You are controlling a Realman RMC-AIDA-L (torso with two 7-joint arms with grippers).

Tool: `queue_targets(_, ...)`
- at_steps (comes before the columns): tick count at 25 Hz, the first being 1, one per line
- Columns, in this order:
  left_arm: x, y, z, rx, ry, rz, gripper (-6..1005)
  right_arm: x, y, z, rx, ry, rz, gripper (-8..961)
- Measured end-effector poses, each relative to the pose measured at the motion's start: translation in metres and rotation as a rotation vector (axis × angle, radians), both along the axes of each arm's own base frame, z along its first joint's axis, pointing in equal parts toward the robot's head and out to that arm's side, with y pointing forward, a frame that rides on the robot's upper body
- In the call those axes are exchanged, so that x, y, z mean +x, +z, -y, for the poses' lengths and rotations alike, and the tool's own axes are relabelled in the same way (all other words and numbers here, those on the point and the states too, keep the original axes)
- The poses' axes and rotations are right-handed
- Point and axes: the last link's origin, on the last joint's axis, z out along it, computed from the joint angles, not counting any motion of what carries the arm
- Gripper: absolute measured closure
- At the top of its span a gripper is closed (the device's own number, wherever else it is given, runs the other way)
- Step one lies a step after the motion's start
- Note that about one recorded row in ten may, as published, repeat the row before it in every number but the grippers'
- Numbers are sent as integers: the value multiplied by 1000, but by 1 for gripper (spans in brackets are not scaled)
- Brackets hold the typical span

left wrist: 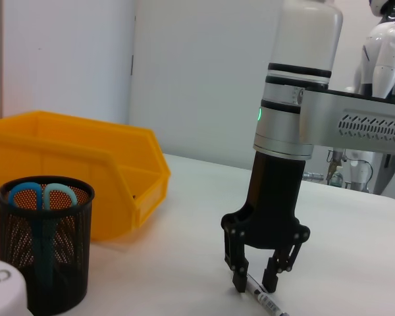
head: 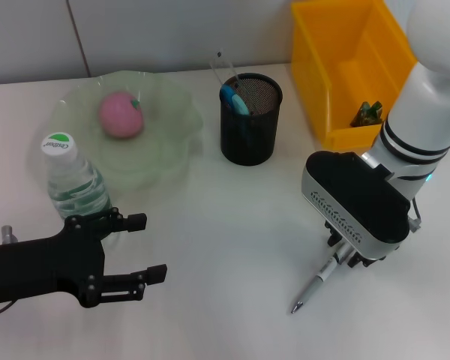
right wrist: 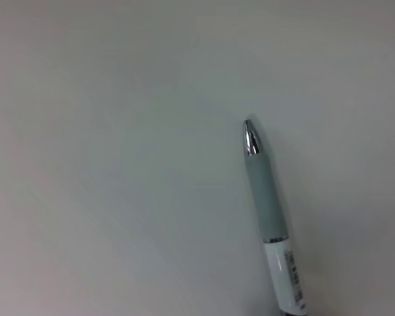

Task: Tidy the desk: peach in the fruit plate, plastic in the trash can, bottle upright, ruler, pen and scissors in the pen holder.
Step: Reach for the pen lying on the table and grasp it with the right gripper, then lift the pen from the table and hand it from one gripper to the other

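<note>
Desk surface (head: 232, 240), white and matte, carries everything here. Yellow plastic bin (head: 345, 67) sits at the far right with a scrap of green-and-brown plastic (head: 370, 112) in its near corner. Translucent pale-green fruit plate with a wavy rim (head: 172, 142) lies at the far left, and the pink peach (head: 121, 115) rests in it. Black mesh cylindrical pen holder (head: 250, 120) stands between plate and bin, with blue-handled scissors (head: 234, 99) and a clear ruler (head: 223, 69) upright inside. Clear plastic water bottle with a green-and-white cap (head: 69, 180) stands upright just beside the plate's near edge.

The right gripper (left wrist: 257, 284) is down at the desk on the right, its black fingers (left wrist: 239, 276) straddling the rear end of the white-and-grey ballpoint pen (head: 315, 285), one on each side, not yet closed on the barrel; the pen lies on the surface with its silver tip pointing toward the near edge. The left gripper (head: 151, 247) hovers at the near left, just in front of the bottle, its fingers apart and holding nothing.
</note>
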Motion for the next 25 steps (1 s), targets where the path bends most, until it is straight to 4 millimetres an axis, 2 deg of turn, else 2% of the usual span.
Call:
queue_targets(11, 2, 1, -2, -1, 0, 2, 171, 1, -2, -1, -11, -10, 11, 573)
queue_targets(25, 4, 2, -3, 6, -3, 14, 172, -4, 1, -3, -21, 9, 20, 751)
